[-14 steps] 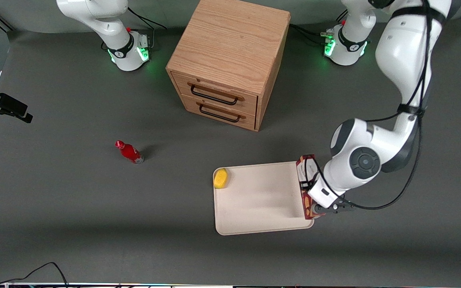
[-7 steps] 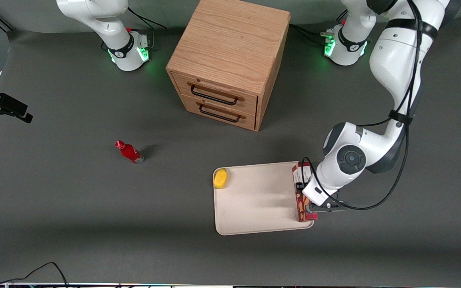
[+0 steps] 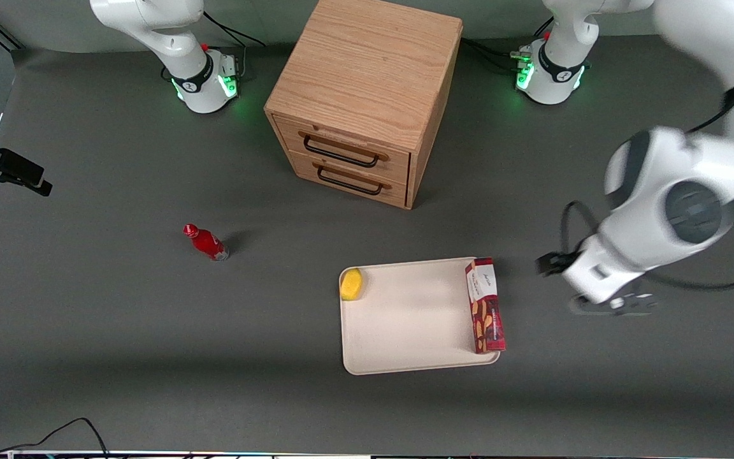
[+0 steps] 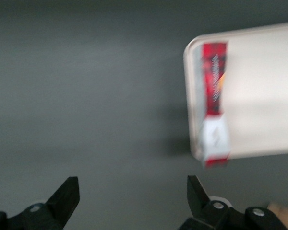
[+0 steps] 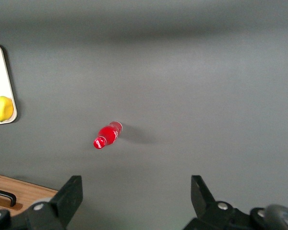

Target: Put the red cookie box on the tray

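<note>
The red cookie box lies flat on the cream tray, along the tray edge nearest the working arm's end. Its white end panel points away from the front camera. My gripper is off the tray, over bare table toward the working arm's end, apart from the box. In the left wrist view the gripper is open with only grey table between its fingers. That view shows the box resting just inside the rim of the tray.
A yellow round fruit sits in the tray's corner toward the parked arm's end. A small red bottle lies on the table nearer the parked arm. A wooden two-drawer cabinet stands farther from the front camera than the tray.
The gripper let go of the cookie box, which now lies on the tray. The arm has pulled up and away toward its own end of the table.
</note>
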Robot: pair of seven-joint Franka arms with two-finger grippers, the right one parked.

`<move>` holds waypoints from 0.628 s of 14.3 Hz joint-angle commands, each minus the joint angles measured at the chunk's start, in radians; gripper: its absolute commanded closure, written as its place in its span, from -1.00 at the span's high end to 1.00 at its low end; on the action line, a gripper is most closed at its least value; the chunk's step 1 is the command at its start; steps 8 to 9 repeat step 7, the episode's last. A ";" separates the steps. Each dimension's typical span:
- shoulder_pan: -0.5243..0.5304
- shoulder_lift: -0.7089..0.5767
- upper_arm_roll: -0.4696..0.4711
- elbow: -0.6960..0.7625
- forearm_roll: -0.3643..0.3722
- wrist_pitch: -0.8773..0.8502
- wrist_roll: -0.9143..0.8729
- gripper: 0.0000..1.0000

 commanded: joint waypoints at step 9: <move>-0.006 -0.169 0.179 0.039 -0.052 -0.276 0.330 1.00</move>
